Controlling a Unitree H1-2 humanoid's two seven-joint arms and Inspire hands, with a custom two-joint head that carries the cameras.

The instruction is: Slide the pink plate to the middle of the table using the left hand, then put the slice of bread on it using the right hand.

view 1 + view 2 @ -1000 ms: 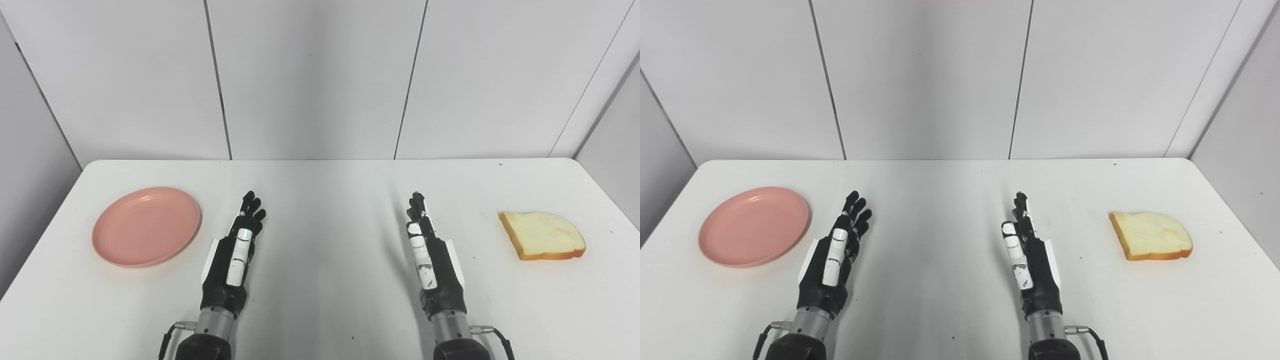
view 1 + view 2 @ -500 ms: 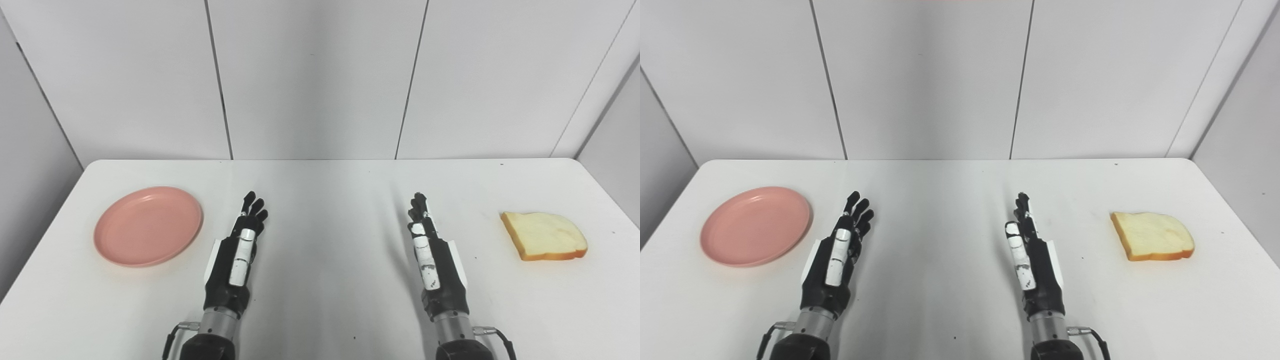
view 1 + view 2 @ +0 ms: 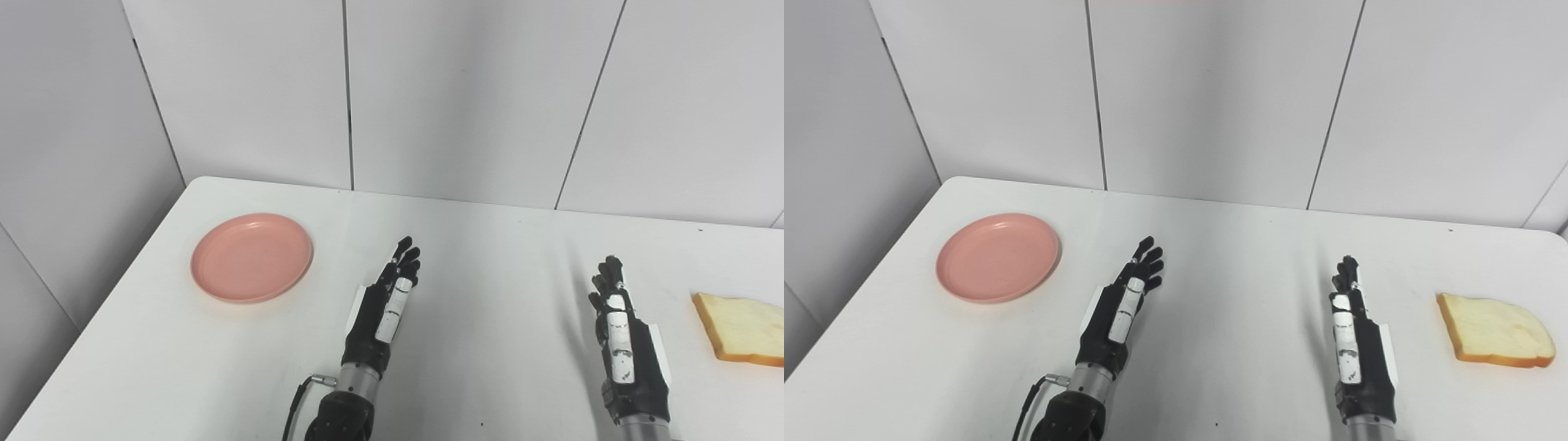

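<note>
White panelled walls back a white table (image 3: 1213, 245) where a round pink plastic plate (image 3: 998, 257) sits at far left — a golden-crusted slice of white bread (image 3: 1494, 331) at far right. Between them, well apart from both, the left hand (image 3: 1119, 312) and right hand (image 3: 1356, 343) are held empty, fingers extended.

A smooth, faintly glossy plastic look is shown by the pink plate (image 3: 998, 257). The table (image 3: 1225, 245) is seen as white, smooth, matt. A porous crumb and tan crust are shown by the bread slice (image 3: 1494, 331). Both hands (image 3: 1119, 312) (image 3: 1358, 349) are cased in black and white plastic, with metal wrists.
</note>
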